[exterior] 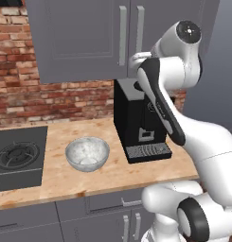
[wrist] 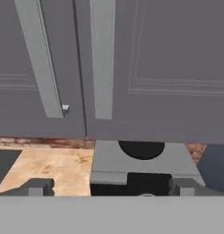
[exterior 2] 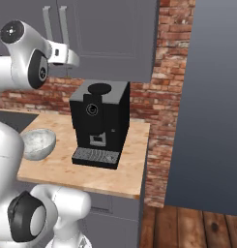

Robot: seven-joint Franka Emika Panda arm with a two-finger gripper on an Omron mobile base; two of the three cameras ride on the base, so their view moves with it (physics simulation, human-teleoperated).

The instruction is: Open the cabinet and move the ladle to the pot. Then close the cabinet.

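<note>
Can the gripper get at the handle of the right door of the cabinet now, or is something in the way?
Probably yes. In the hand view the right door's handle stands straight ahead of the gripper, nothing between them. The coffee machine sits below the cabinet, under that path.

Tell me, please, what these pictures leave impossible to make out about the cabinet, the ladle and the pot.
- Cabinet inside: both doors are shut in every view, so any ladle in there is hidden.
- Cabinet top: cut off by the upper edge in both base views and the hand view.
- Stove: cut by the left edge of the left base view; whether a pot stands further along cannot be told.
- Gripper: only its fingertips show, apart, holding nothing.
</note>
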